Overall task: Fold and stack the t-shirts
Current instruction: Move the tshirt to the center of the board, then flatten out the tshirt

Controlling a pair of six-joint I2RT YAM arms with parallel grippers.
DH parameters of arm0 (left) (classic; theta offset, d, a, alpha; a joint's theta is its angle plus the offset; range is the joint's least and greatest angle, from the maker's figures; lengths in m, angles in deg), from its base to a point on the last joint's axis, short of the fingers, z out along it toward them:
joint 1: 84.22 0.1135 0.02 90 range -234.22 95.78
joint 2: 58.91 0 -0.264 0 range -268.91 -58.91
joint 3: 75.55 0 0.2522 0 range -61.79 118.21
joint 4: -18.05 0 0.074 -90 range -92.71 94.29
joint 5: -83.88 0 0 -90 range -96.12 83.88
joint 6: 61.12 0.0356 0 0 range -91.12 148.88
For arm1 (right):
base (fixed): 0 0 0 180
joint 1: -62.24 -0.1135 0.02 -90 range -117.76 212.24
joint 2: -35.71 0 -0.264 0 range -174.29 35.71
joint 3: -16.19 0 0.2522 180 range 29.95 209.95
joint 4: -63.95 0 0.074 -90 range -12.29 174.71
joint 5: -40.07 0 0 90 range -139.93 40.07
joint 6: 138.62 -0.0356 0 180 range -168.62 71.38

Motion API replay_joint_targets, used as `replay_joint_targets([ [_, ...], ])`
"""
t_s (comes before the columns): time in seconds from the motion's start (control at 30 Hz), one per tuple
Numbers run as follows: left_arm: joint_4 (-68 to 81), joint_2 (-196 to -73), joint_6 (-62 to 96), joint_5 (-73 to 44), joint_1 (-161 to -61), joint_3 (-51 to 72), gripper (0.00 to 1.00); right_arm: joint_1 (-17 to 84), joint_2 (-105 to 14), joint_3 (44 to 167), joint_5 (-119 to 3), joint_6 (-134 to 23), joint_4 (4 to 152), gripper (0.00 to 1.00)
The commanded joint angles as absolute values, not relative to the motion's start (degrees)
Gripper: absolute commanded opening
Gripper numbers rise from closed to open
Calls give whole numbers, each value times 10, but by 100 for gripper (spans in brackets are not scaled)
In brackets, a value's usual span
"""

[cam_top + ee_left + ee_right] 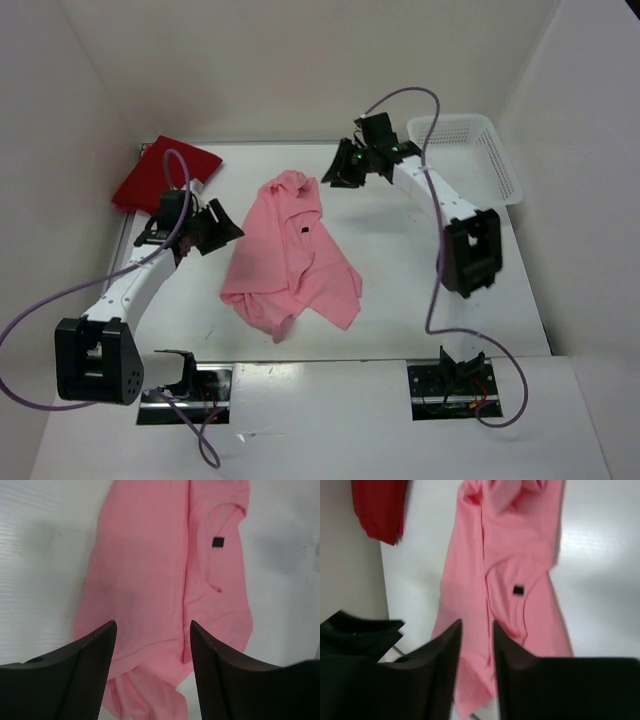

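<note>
The light pink t-shirt [290,250] lies crumpled in the middle of the table, its black neck label facing up; it also shows in the left wrist view [145,570] and the right wrist view [505,555]. The dark red t-shirt [165,172] lies folded at the back left, and it shows in the right wrist view [380,505]. The magenta-pink t-shirt shows only as a thin edge beneath the dark red one. My left gripper [225,228] [152,625] is open and empty, hovering at the pink shirt's left edge. My right gripper [335,172] [477,622] is above the shirt's far end, its jaws a little apart and empty.
A white mesh basket [470,150] stands at the back right against the wall. White walls close the table on the left, back and right. Purple cables loop from both arms.
</note>
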State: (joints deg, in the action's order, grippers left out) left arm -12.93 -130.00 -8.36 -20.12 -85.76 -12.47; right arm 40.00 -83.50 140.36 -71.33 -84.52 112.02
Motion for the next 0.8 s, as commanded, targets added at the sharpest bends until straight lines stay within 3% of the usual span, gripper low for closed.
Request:
replay_joint_targets([
  [0.0, -159, -1340, -57, -163, -890, -135, 68, 401, -704, 1205, -679, -825, 1007, 31],
  [0.07, -170, -1374, -63, -158, -910, -141, 70, 401, -678, 1106, -712, -825, 988, 4],
  [0.13, -170, -1391, -68, -153, -921, -142, 71, 381, -664, 1056, -729, -819, 972, 2],
  [0.23, -188, -1397, -73, -129, -935, -148, 71, 349, -647, 995, -736, -808, 956, 14],
  [0.27, -196, -1397, -80, -124, -941, -154, 72, 344, -647, 978, -745, -808, 956, 27],
  [0.37, -206, -1392, -108, -112, -951, -165, 76, 324, -662, 964, -766, -814, 928, 43],
  [0.63, -219, -1215, -188, -21, -951, -218, 87, 313, -708, 993, -765, -838, 901, 45],
  [0.77, -201, -1267, -198, -64, -929, -241, 91, 313, -752, 1044, -735, -832, 906, 47],
])
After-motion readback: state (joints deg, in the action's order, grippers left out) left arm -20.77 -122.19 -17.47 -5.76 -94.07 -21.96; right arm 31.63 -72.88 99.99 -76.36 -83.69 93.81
